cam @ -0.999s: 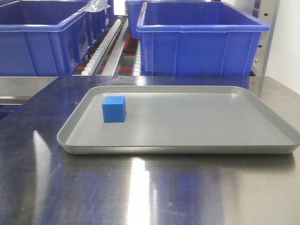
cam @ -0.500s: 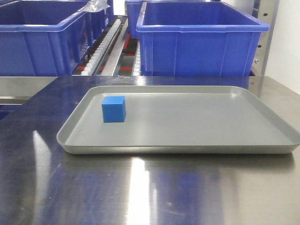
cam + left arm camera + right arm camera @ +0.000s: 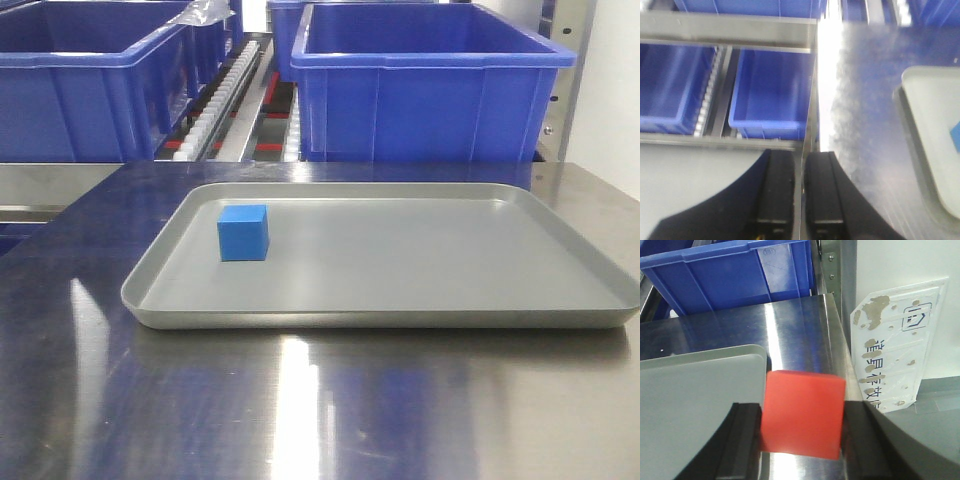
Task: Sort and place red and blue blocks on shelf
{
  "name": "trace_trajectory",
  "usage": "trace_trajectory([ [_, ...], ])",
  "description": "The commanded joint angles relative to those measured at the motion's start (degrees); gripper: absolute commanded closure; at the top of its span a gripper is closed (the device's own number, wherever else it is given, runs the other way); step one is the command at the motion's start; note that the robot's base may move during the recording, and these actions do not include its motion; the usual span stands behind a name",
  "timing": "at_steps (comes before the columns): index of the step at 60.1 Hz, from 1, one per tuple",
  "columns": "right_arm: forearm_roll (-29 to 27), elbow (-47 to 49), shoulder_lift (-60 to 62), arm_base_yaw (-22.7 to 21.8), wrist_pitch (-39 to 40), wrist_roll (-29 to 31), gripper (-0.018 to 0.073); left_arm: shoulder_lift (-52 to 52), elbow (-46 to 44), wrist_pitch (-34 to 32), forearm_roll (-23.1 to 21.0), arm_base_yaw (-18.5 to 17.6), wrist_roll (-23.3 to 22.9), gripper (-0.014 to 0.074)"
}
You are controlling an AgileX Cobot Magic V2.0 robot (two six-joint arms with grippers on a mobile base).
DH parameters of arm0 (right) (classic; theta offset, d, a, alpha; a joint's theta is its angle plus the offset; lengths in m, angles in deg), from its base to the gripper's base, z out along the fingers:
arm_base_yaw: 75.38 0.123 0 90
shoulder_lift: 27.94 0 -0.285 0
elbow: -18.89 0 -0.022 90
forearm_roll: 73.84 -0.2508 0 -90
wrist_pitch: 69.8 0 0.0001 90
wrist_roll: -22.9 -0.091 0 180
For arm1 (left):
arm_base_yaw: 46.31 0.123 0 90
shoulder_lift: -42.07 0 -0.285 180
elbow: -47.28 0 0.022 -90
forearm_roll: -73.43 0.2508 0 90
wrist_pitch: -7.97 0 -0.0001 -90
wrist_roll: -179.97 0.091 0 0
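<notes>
- Left wrist view: at lower centre, the left gripper [image 3: 800, 162] has its jaws partly open with nothing between them, parked over the tabletop [image 3: 860, 100] edge, probably waiting its turn.
- Front view: the blue block [image 3: 243, 232] sits alone in the left part of the tray [image 3: 400, 318], not yet sorted.
- Right wrist view: the right gripper [image 3: 801, 425] is pinching the red block [image 3: 802, 412] at centre frame beside the tray's corner, likely bound for the blue bin [image 3: 735, 275].

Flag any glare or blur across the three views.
Front view: sharp, streaky light reflections on the table. Left wrist view: soft throughout, blown-out glare strip along the table. Right wrist view: red block slightly blurred up close, bin behind sharper.
</notes>
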Motion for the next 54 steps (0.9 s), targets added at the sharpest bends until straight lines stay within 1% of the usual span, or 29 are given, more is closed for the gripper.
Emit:
trace_trajectory([
  [1, 0.91, 1.7, 0.29, -0.39, 4.75, 0.21, 0.0495, -0.25, -2.27, -2.93, -0.39, -0.07, 0.4, 0.0396],
  [17, 0.91, 1.7, 0.29, -0.39, 4.75, 0.21, 0.0495, -0.25, -2.27, -3.2, -0.47, -0.07, 0.44, 0.0396],
  [21, 0.91, 1.7, 0.29, -0.39, 4.75, 0.21, 0.0495, -0.25, -2.27, -3.2, -1.13, -0.07, 0.44, 0.0397],
  [28, 0.91, 1.7, 0.29, -0.39, 4.75, 0.21, 0.0495, -0.25, -2.27, -5.65, -0.84, -0.07, 0.44, 0.0397],
  [46, 0.91, 1.7, 0.29, -0.39, 4.75, 0.21, 0.0495, -0.53, -2.27, -5.89, -0.74, -0.07, 0.44, 0.0398],
  [54, 0.91, 1.7, 0.29, -0.39, 4.75, 0.21, 0.0495, -1.27, -2.27, -4.42, -1.39, -0.07, 0.44, 0.0398],
])
